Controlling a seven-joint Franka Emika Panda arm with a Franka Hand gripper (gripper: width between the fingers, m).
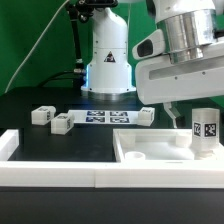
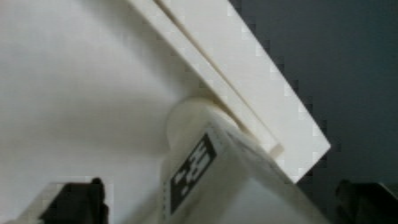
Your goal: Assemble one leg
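Franka arm poised over the tabletop tray (image 1: 122, 146): the leg (image 1: 205, 128) stands upright in the tray, its long axis vertical, tucked against the raised rim at the corner on the exterior view's right. The end effector (image 1: 172, 114) hangs above the tray's interior, level with the leg, its open fingers to either side of it. Its dark fingertips (image 2: 71, 200) are spread wide apart in the wrist view, gripping nothing. In that view the leg (image 2: 199, 165) rises between and ahead of the open jaws, pressed to the tray's rim (image 2: 249, 95), with a tag showing on one face. Neither finger touches the post.

The coming move looks to turn on that sideways alignment: the end effector would need to stay lined up with the upright post when closing on it.

Apart from the one leg and a round white ring in the near left corner, the tray's visible floor is bare. Behind the tray, matching posts (image 1: 41, 115) (image 1: 60, 123) (image 1: 145, 117) lie loose on the dark worktop (image 1: 40, 137) around the marker board (image 1: 100, 118).
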